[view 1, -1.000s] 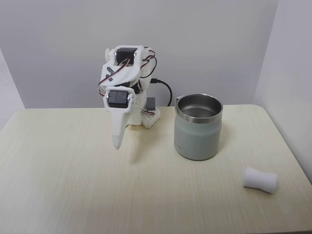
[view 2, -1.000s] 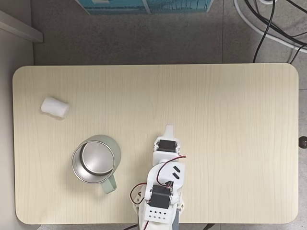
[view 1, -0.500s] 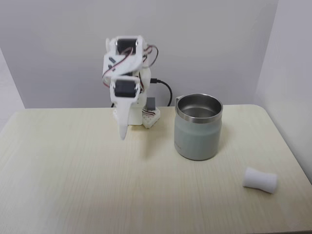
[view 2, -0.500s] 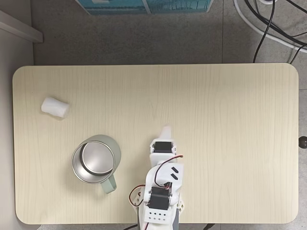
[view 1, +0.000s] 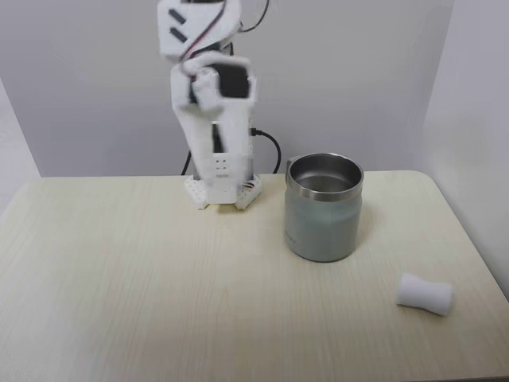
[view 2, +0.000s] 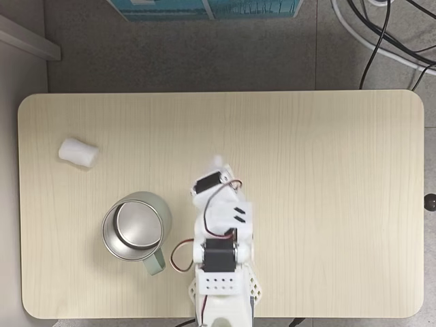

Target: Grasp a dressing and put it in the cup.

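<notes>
The dressing point(view 1: 424, 294) is a small white roll lying on its side near the table's right front corner; seen from above, the dressing point(view 2: 78, 152) sits at the far left. The cup point(view 1: 322, 207), grey-green with a steel rim, stands upright mid-table with nothing inside; from above the cup point(view 2: 136, 226) is left of the arm's base. My white gripper point(view 2: 218, 161) is motion-blurred, its fingers together in one narrow tip, holding nothing, well right of both objects as seen from above. The arm point(view 1: 208, 56) is raised high above its base.
The pale wooden table point(view 2: 327, 170) has wide bare room to the right in the view from above. A black cable point(view 1: 270, 147) runs behind the base. Beyond the table's far edge lie floor cables point(view 2: 381, 34) and a blue box point(view 2: 204, 7).
The arm has lifted sharply from its folded pose and swung a little toward the cup side. Its tip is now further out over the table. Dressing and cup have not moved.
</notes>
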